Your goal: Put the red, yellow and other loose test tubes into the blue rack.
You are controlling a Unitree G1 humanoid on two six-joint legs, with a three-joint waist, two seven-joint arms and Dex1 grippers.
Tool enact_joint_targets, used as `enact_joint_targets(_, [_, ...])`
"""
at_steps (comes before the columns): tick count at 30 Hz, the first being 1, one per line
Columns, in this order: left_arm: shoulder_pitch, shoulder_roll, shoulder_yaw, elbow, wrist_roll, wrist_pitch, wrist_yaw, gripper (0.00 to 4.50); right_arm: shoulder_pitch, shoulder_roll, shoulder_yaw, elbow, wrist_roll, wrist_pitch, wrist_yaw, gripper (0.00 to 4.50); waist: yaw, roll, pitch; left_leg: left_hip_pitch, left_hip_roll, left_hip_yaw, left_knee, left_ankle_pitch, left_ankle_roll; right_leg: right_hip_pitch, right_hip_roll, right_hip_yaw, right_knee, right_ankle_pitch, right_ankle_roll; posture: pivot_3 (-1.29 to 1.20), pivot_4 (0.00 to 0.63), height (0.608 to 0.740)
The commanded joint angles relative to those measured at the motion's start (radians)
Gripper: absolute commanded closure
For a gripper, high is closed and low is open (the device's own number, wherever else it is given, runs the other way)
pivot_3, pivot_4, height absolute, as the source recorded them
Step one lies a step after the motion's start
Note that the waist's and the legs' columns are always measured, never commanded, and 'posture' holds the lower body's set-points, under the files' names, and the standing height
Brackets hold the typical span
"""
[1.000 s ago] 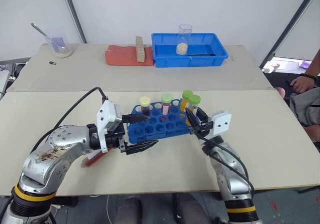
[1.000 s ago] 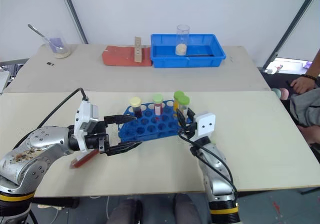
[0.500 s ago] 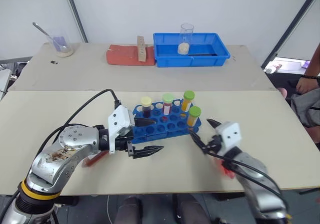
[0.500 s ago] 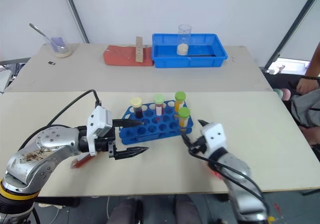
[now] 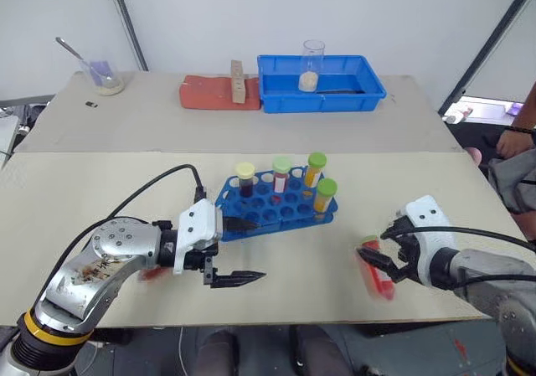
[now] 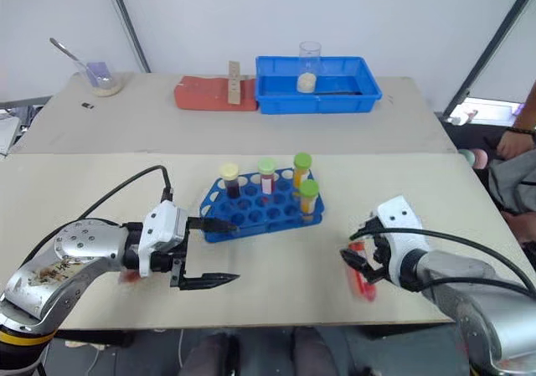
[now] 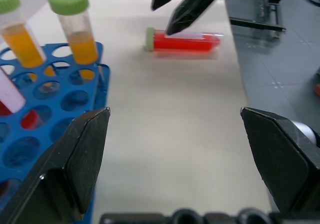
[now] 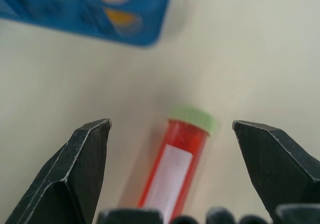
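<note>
R gripper fingers spread wide, nothing held, hovering right over a red tube w/ green cap lying flat on the table, well to the right of the blue rack. R wrist view gives what the head views blur: white label on that tube, cap toward the rack. L gripper also wide, empty, one finger at the rack's near-left edge, the other off it over bare table. L wrist view catches the R fingers just above the red tube. Rack holds four upright tubes: yellow-capped dark one, green-capped red one, two green-capped orange ones. Behind the rack on the far table, blue bin w/ a glass beaker, pale stuff in its bottom.
</note>
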Motion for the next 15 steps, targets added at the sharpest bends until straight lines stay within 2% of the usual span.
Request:
enact_joint_targets(1, [-0.009,0.001,-0.012,-0.022,0.0,-0.034,-0.031,0.0,-0.04,-0.054,0.016,0.091,0.059,0.018,-0.048,0.17,0.002,0.0,0.0,0.0,0.0,0.0,0.0,0.0,0.0,0.0,0.0,0.0,-0.001,0.0,0.0,0.0,0.15,0.74])
enact_joint_targets(11, [-0.003,-0.009,-0.037,-0.037,0.0,-0.052,-0.052,0.0,-0.167,-0.136,0.144,0.344,0.328,0.018,-0.233,0.17,-0.009,0.0,0.0,0.0,-0.001,0.0,0.0,0.0,0.001,0.001,-0.001,0.001,0.0,0.001,0.002,0.0,0.15,0.74])
enact_joint_targets(13, [0.002,-0.008,-0.042,-0.043,-0.003,-0.055,-0.061,0.0,-0.193,-0.148,0.168,0.385,0.377,0.018,-0.276,0.69,-0.011,0.0,0.0,0.0,-0.001,0.0,0.001,0.0,0.001,0.001,-0.001,0.001,0.0,0.001,0.002,0.0,0.15,0.74])
enact_joint_targets(15, [0.001,-0.01,-0.047,-0.046,0.002,-0.059,-0.062,0.0,-0.221,-0.157,0.194,0.42,0.42,0.018,-0.313,1.39,-0.014,0.0,0.0,-0.001,-0.001,0.0,0.001,0.0,0.001,0.001,-0.001,0.001,-0.001,0.001,0.003,0.0,0.15,0.74])
